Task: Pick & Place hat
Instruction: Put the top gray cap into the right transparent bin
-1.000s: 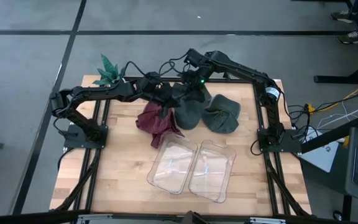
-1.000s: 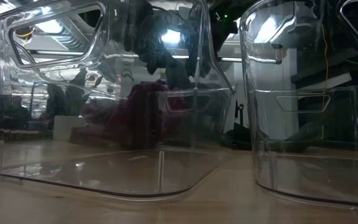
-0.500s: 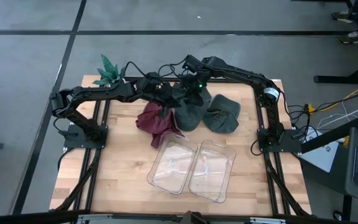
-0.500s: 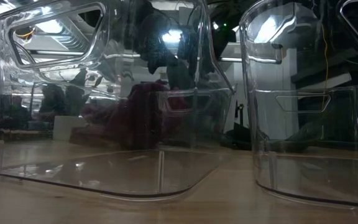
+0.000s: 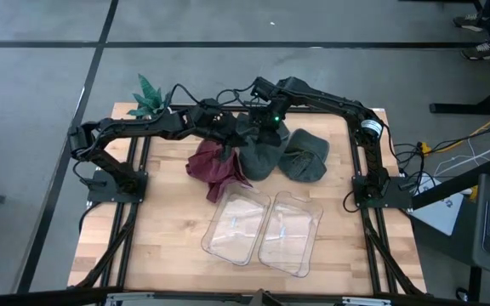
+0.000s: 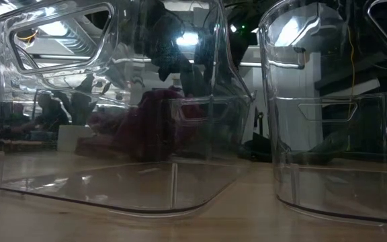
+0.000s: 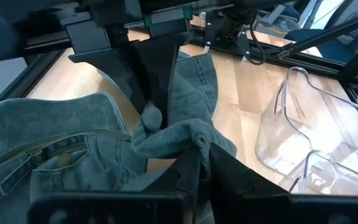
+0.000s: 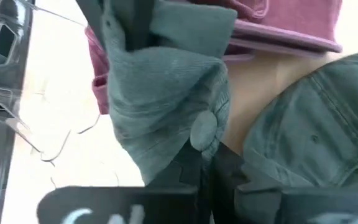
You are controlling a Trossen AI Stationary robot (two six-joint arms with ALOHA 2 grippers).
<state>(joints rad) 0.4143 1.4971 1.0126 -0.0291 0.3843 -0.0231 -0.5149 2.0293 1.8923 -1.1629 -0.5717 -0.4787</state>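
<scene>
A grey-green denim hat (image 5: 258,151) is at the table's middle, held between both grippers. My left gripper (image 5: 226,134) reaches in from the left and is shut on it, as the left wrist view shows (image 7: 197,163). My right gripper (image 5: 267,124) reaches in from the far right and is shut on it too, as the right wrist view shows (image 8: 204,167). A maroon hat (image 5: 215,166) lies on the table beside it. A second grey-green hat (image 5: 306,157) lies to its right. My left gripper pinches a bunched fold of the hat's cloth (image 7: 194,142) between its two fingers, several layers thick. The rest of the hat (image 7: 55,152) spreads beside the fingers. My right gripper pinches the hat's crown right beside its top button (image 8: 202,129) between its two fingers. The cloth (image 8: 166,87) bunches ahead of the fingers, toward my left gripper's fingers (image 8: 129,25).
Two clear plastic bins (image 5: 236,225) (image 5: 292,234) stand side by side near the front edge, and fill the low view (image 6: 113,107). A green leafy plant stands at the far left corner. Bare wood lies at the front left.
My right gripper has shifted a little toward the near edge and my left gripper, and has just shut on the hat. The left gripper has kept its hold.
</scene>
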